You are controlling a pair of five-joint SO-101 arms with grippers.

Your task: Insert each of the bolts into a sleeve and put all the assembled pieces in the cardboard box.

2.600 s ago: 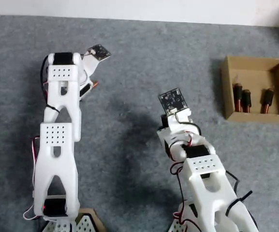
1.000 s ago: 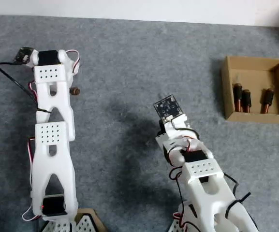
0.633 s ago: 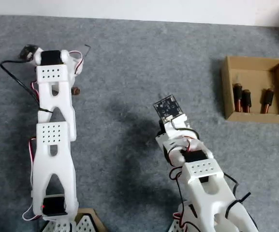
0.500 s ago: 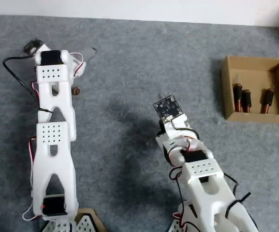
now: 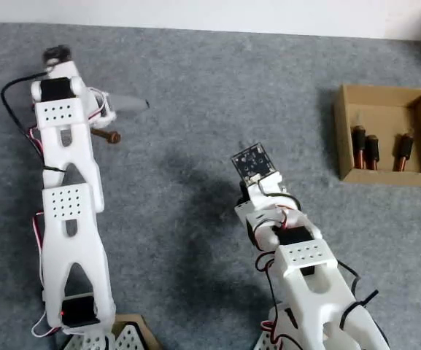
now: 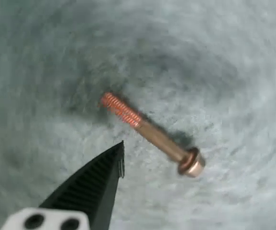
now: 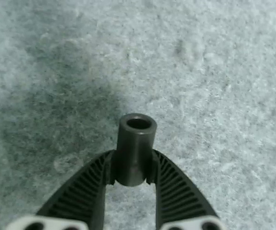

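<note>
Left pincer [image 5: 122,108], spread apart, has shifted beside the bolt [image 6: 152,135]; right pincer [image 7: 132,162] clamps sleeve [image 7: 136,141].

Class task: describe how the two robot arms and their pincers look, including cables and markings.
The left arm and right arm are white segments with grids of small holes and black motors at the joints. Red and black cables loop alongside. The right pincer and left pincer have black, ribbed, tapering fingers on white mounts. A dark square circuit board tops the right wrist.
</note>
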